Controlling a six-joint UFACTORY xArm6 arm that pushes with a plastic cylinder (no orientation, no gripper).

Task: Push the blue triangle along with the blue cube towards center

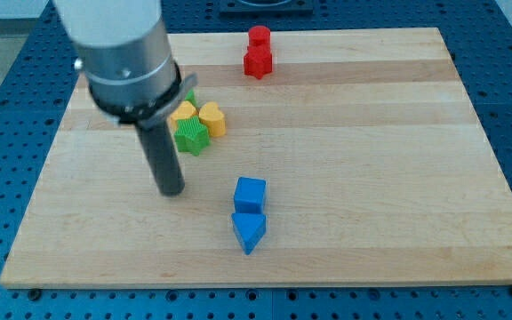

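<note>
The blue cube [250, 194] sits on the wooden board, below the board's middle. The blue triangle [248, 231] lies right below it, touching it, point toward the view's bottom. My tip [172, 190] rests on the board to the left of the blue cube, about a block's width or two away, touching neither blue block.
A green star block [191, 136] and two yellow blocks [212, 118] [183, 112] cluster just above and right of the rod. Two red blocks [258, 62] [258, 36] stand near the board's top edge. The wooden board [398, 160] lies on a blue perforated table.
</note>
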